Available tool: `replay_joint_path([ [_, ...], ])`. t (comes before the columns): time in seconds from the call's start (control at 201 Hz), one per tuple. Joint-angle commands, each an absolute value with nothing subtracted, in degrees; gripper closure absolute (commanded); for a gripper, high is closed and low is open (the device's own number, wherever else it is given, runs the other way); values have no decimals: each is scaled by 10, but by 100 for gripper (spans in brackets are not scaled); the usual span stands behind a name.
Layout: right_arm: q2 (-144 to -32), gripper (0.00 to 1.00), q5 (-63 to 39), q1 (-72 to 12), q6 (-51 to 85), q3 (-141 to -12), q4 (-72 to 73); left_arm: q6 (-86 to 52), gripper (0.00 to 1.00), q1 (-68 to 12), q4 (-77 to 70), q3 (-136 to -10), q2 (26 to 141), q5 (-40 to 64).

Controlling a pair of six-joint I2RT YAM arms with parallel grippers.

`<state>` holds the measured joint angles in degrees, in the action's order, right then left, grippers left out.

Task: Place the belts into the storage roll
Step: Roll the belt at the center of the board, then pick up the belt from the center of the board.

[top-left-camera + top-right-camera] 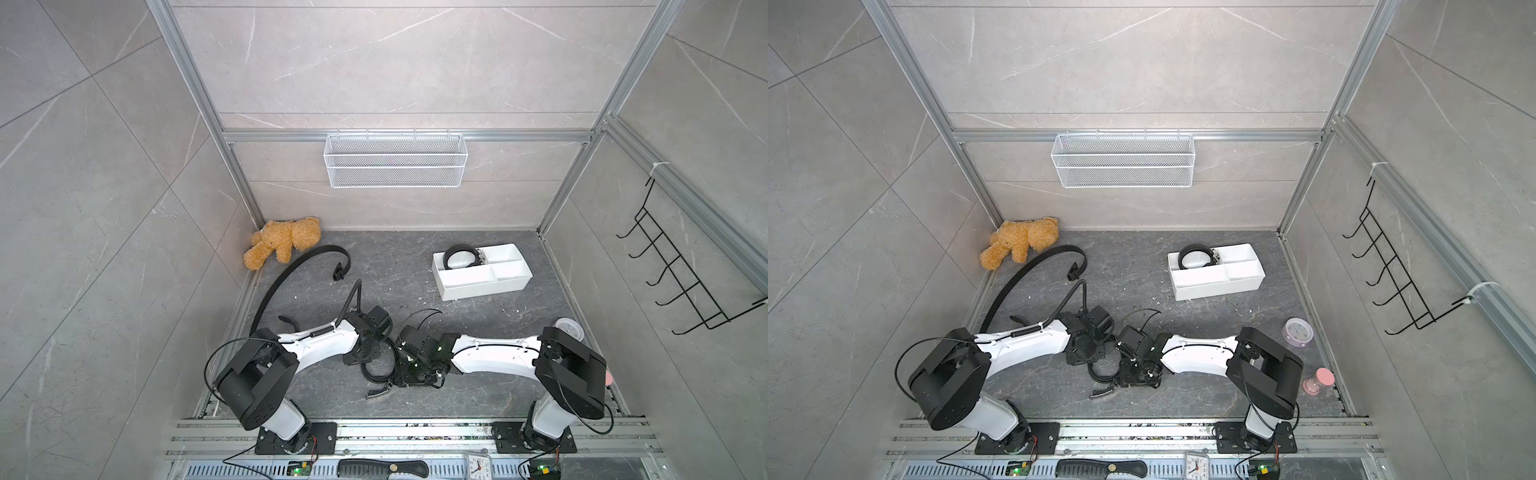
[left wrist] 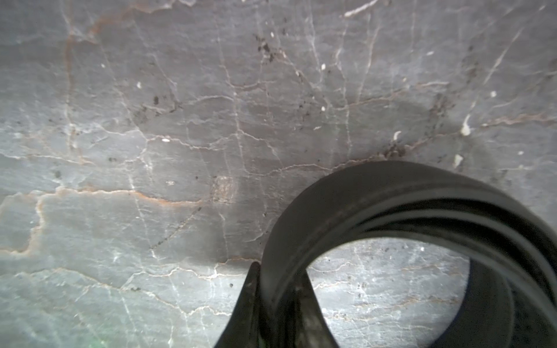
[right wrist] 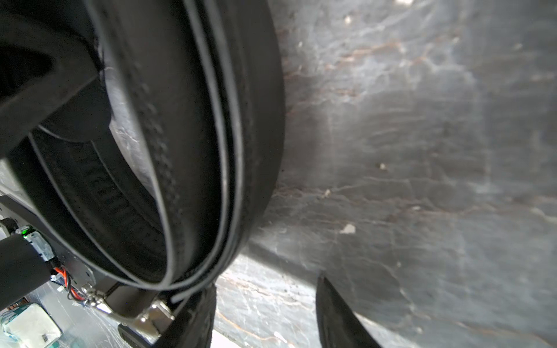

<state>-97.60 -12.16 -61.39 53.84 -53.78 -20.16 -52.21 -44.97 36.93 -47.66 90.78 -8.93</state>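
Left gripper (image 2: 279, 268) pinching the wall of my coiled belt (image 2: 391, 192), my right gripper (image 3: 265, 281) beside that coil, jaws apart, farther out a loose belt (image 1: 324, 249) arcing by the teddy bear (image 1: 282, 241), a stowed belt (image 1: 459, 248) coiled in a corner compartment of the storage roll (image 1: 482, 289).

Storage roll (image 1: 478, 289): plain white is seen.
Coiled belt (image 1: 457, 248) inside the storage roll: black.
Table (image 1: 395, 266): dark grey, veined in white and rust.
Teddy bear (image 1: 282, 243) left of the storage roll: golden brown.
Mesh basket (image 1: 395, 166) beyond the storage roll: white.
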Motion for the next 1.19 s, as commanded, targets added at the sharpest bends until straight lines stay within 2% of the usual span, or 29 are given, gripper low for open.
replay_joint_path([
  [0.0,-972,45,-94,-613,545,-535,-216,-510,100,-464,228,-457,1030,42],
  [0.254,-915,45,-81,-583,534,-471,-232,-554,100,-489,186,-504,1090,80],
  [0.592,-889,45,-67,-578,525,-473,-214,-564,100,-512,202,-504,1070,78],
  [0.856,-862,30,-13,-603,581,-506,-218,-577,100,-509,200,-485,1050,66],
  [1.03,-907,26,34,-655,675,-541,-211,-579,100,-509,198,-480,1048,67],
  [1.189,-928,24,53,-662,712,-535,-188,-576,100,-509,202,-477,1041,66],
])
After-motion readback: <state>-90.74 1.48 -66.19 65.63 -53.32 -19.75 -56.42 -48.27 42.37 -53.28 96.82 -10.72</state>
